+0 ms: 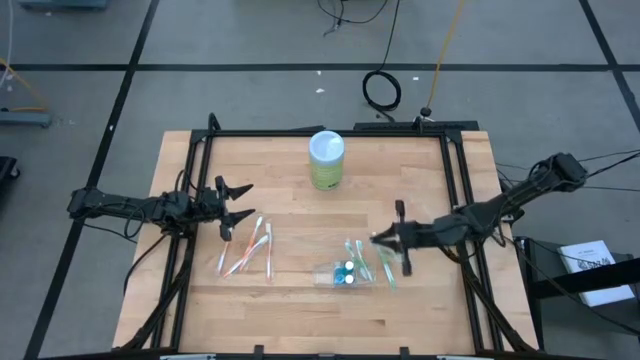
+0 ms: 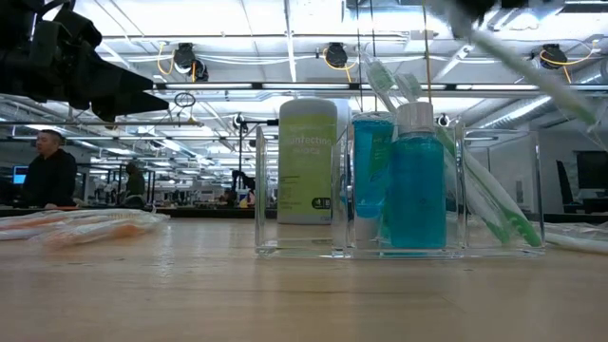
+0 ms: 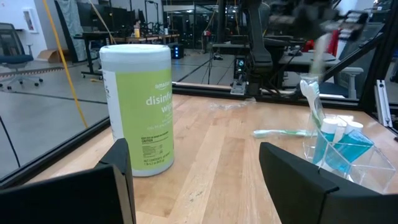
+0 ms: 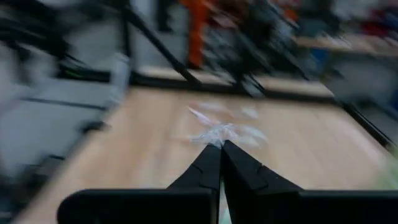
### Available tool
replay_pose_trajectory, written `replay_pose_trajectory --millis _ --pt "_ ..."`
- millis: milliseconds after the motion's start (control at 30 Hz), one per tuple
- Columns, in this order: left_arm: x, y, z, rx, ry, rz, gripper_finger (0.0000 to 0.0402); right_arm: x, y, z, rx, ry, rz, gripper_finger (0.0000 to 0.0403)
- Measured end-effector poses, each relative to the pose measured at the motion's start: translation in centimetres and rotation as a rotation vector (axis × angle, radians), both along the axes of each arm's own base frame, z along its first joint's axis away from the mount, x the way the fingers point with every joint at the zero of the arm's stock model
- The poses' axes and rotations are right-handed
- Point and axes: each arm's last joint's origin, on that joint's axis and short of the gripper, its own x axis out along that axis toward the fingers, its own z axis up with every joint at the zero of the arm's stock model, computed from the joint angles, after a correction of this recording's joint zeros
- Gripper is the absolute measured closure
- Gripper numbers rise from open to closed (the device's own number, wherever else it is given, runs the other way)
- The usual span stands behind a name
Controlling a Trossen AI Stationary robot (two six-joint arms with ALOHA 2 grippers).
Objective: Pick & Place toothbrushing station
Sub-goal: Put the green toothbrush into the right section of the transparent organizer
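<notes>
A clear organizer (image 1: 343,273) near the table's front centre holds blue bottles (image 2: 416,185) and green-and-white toothbrushes (image 2: 494,204) that lean in it, heads up. Another toothbrush (image 1: 387,272) lies on the table to its right. My right gripper (image 1: 376,238) is just beyond the organizer's right end, blurred, with its fingers shut (image 4: 221,144). A pale green sliver shows between them. My left gripper (image 1: 232,205) is open and empty over the table's left side, above several wrapped toothbrushes (image 1: 246,250). My right gripper is shut with a thin pale green piece (image 4: 221,214) between its fingers, seemingly a toothbrush. The fingers hide most of it, so I cannot tell which part they are on. A blurred pale streak (image 3: 319,53) runs from the gripper down toward the organizer.
A green-and-white canister of disinfecting wipes (image 1: 327,160) stands upright at the far centre of the table. Dark frame rails (image 1: 200,160) run along the table's left, right and far sides. People show in the room beyond (image 2: 49,171).
</notes>
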Motion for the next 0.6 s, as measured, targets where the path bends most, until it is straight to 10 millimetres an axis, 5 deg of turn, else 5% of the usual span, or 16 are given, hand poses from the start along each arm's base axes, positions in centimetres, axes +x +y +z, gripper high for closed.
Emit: replay_pose_trajectory --millis 233,600 --pt "0.0 0.0 0.0 0.000 0.000 0.000 0.0176 -1.0 2.1 0.3 -0.017 -0.354 0.284 0.0403" --pt "0.0 0.0 0.0 0.000 0.000 0.000 0.0176 0.3 0.4 -2.3 0.125 -0.538 0.184 0.0403"
